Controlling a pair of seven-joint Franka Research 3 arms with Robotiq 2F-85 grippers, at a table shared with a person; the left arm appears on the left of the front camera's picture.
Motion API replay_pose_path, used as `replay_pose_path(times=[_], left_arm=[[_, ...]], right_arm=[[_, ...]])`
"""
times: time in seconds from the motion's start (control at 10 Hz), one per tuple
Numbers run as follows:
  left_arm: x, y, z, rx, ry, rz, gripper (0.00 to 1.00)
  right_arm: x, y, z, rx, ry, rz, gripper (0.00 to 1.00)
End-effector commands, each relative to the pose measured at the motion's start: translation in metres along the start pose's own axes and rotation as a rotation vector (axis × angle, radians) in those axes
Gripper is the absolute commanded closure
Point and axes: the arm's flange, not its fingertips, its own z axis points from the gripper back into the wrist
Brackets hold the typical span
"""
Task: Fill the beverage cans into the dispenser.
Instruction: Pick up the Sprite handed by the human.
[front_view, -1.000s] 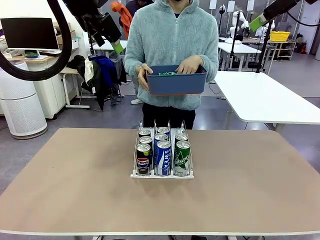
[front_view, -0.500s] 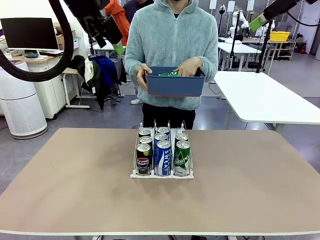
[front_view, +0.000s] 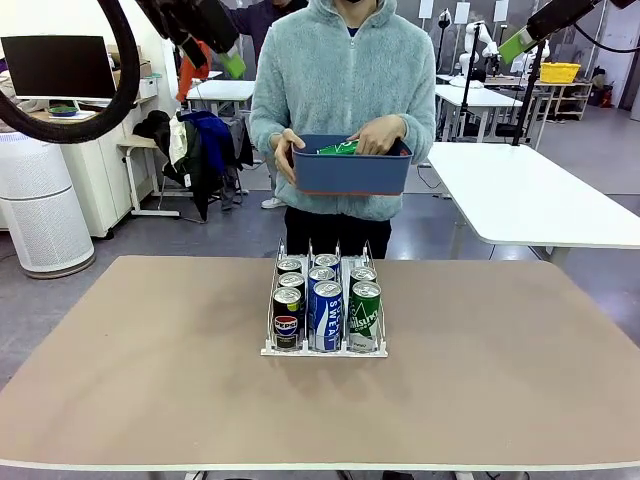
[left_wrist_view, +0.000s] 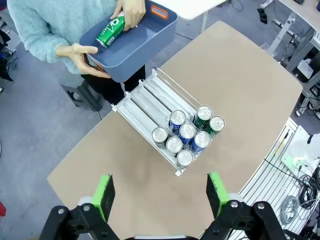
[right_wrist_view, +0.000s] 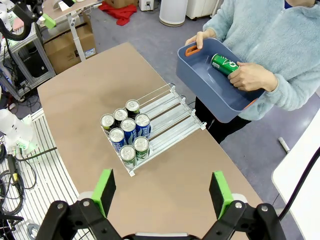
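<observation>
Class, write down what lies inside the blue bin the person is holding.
One green can lies on its side in the blue bin. The person's hand grips it and covers one end. The rest of the bin's floor is bare.

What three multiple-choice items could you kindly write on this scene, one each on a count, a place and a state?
1. How many beverage cans stand in the dispenser?
A. five
B. eight
C. eleven

2. Where is the green can under the person's hand?
A. in the dispenser
B. in the blue bin
C. on the table

3. How do the robot's left hand and right hand stand?
A. both open and empty
B. both shut on cans
C. left shut on a can, right open

Answers:
1 B: the lanes hold three, three and two.
2 B: the can lies in the bin that the person holds.
3 A: the green pads stand wide apart with nothing between them.
</observation>
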Motion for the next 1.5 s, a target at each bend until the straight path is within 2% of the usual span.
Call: replay_pose_path(times=[0.0,0.6,1.4], left_arm=[[0.0,0.001,0.011,-0.034,-0.01,0.031,0.03],[0.0,0.017,0.042,-0.015,-0.046,0.028,0.03],[0.007,0.011,0.037,0.013,-0.043,0.018,0.03]], right_arm=[[-0.001,0.001,0.0,0.002,0.001,-0.001,0.0],[-0.001,0.001,0.0,0.002,0.001,-0.001,0.0],[-0.001,0.001,0.0,0.002,0.001,-0.001,0.0]])
